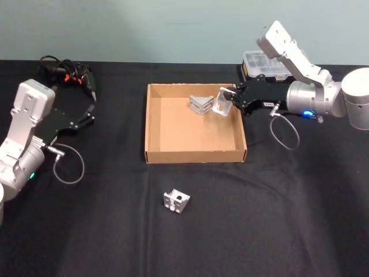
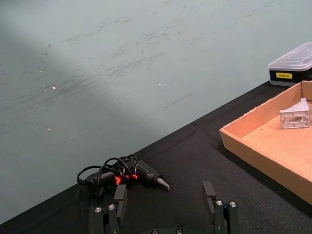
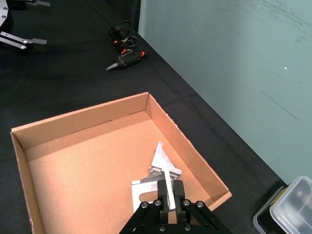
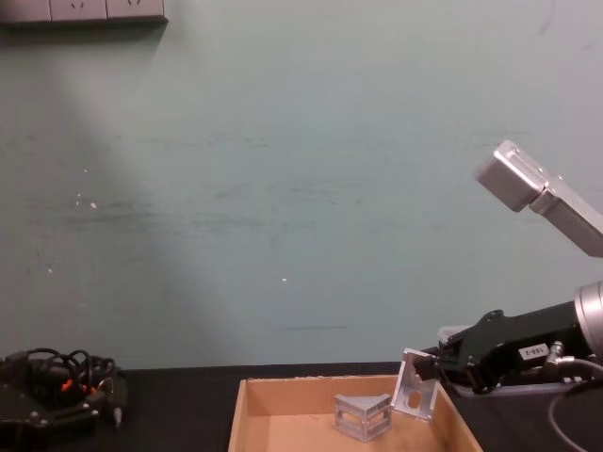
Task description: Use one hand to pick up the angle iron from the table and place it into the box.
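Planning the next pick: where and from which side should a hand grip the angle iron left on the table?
Probably from above, closing across its flat side faces: the angle iron sits on the table, apart from the box.

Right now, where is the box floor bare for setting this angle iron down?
The box floor is bare along its left wall and across the whole near half. The far right corner is crowded: the right gripper hangs there with the held angle iron, beside the resting angle iron. The left gripper is parked far left.
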### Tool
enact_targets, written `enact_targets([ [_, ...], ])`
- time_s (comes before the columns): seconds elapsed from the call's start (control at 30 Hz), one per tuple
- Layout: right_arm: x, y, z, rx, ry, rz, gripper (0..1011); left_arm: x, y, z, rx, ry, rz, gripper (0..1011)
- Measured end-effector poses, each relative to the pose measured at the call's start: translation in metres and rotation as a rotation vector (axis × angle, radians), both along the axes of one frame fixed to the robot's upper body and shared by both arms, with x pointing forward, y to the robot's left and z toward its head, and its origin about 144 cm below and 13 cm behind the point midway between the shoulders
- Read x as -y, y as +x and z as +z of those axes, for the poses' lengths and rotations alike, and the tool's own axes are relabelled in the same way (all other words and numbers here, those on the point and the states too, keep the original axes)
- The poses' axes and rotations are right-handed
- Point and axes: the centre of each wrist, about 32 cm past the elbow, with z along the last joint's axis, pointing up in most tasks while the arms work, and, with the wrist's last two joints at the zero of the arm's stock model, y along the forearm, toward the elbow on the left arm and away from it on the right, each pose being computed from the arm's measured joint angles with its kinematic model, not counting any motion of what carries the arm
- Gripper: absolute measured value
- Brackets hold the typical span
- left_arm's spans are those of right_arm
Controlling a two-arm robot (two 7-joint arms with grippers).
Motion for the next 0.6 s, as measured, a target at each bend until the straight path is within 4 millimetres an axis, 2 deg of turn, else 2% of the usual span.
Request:
enact_targets([
  [0.17,-0.0032,0.0003,-0.0010,-0.003,0.000,0.009,85,0.0000,0.0000,0.0000,0.000,0.000,0.000,1000],
  [0.27,-0.0047,0.0003,-0.0015,-0.007,0.001,0.014,123,0.0000,0.0000,0.0000,0.000,0.000,0.000,1000],
  [0.6,-0.0071,-0.0005,-0.0029,-0.019,0.003,0.026,427,0.0000,0.0000,0.0000,0.000,0.000,0.000,1000],
])
